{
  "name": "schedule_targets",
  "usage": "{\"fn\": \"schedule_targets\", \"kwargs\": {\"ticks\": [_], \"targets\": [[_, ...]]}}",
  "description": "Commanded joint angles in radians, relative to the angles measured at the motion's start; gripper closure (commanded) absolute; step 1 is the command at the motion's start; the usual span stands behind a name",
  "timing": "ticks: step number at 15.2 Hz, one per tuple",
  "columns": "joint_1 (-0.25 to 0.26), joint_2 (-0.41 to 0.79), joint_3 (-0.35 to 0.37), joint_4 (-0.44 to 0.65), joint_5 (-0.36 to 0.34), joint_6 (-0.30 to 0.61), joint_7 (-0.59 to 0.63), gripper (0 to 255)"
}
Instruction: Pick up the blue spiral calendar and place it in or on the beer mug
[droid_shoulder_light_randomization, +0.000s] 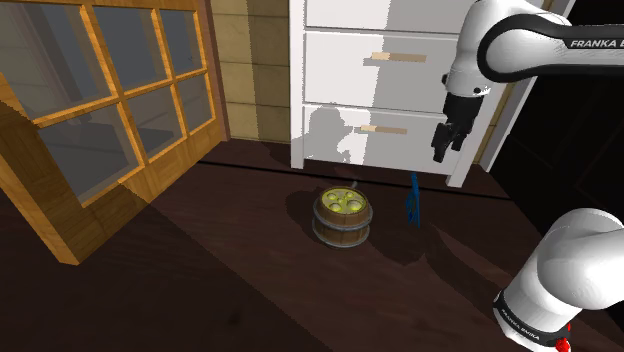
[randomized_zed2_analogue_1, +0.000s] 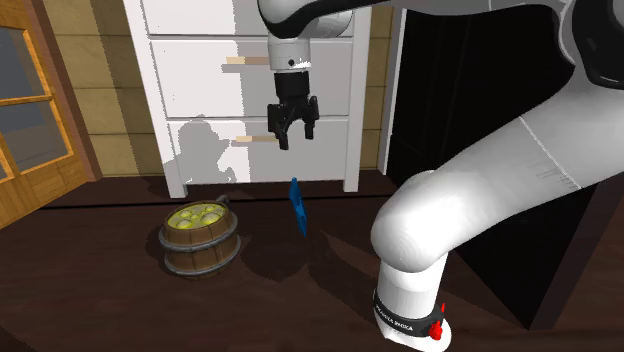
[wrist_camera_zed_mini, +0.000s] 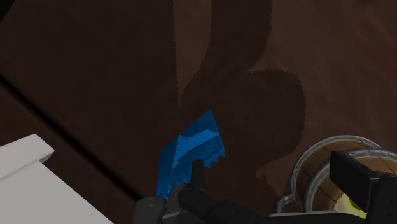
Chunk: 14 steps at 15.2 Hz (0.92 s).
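One blue calendar (droid_shoulder_light_randomization: 411, 198) stands on edge on the dark wooden floor (droid_shoulder_light_randomization: 250, 290), thin and nearly upright, its face ridged in lighter and darker blue. It sits just in front of the white drawer cabinet (droid_shoulder_light_randomization: 380, 80). My hand (droid_shoulder_light_randomization: 441, 150) hangs above it, fingers spread and touching nothing. On the shoulder view's left of the calendar, near but apart, sits the beer mug (droid_shoulder_light_randomization: 341, 234), a squat wooden barrel with metal bands and yellow-green contents. Dark floor separates them. Farther left stands a wooden-framed glass door (droid_shoulder_light_randomization: 110, 110).
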Motion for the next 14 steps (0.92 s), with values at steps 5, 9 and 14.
{"fn": "schedule_targets", "kwargs": {"ticks": [5,9,14], "targets": [[-0.07,0.102,0.038,-0.045,0.006,0.14,0.207,0],[-0.14,0.22,0.068,-0.067,0.001,0.272,0.413,0],[-0.229,0.378,0.092,-0.069,-0.02,0.42,0.669,0]]}}
